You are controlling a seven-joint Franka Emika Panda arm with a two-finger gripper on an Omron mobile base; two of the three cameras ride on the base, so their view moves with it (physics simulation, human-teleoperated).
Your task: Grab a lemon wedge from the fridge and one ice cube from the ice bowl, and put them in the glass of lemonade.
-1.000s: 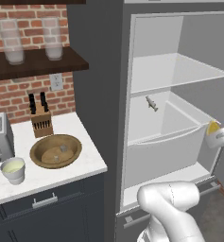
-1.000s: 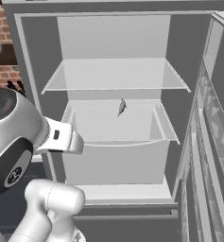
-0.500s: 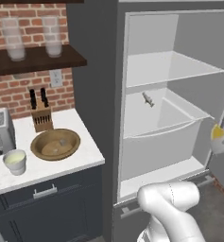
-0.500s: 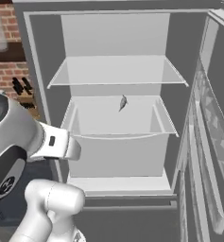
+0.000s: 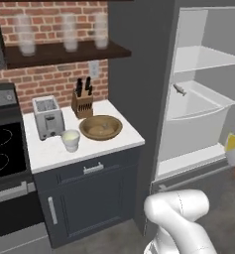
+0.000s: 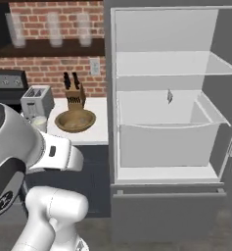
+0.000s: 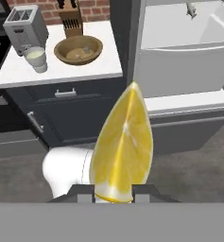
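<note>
A lemon wedge (image 7: 122, 147) stands clamped in the robot's claw (image 7: 114, 193), outside the open fridge (image 6: 166, 122); the ice bowl (image 7: 78, 49) and glass of lemonade (image 7: 36, 58) sit on the white tabletop (image 7: 99, 66).

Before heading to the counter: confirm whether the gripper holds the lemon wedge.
Yes, the lemon wedge sits clamped between the gripper fingertips in the hand view.

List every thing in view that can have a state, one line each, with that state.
Fridge: door open, shelves showing.
Lemon wedge: clamped between the fingertips, out of the fridge.
Gripper: shut on the lemon wedge.
Cup of lemonade: upright on the counter, holding pale liquid.
Wooden bowl: upright on the counter, beside the cup.
Cabinet: shut.
</note>
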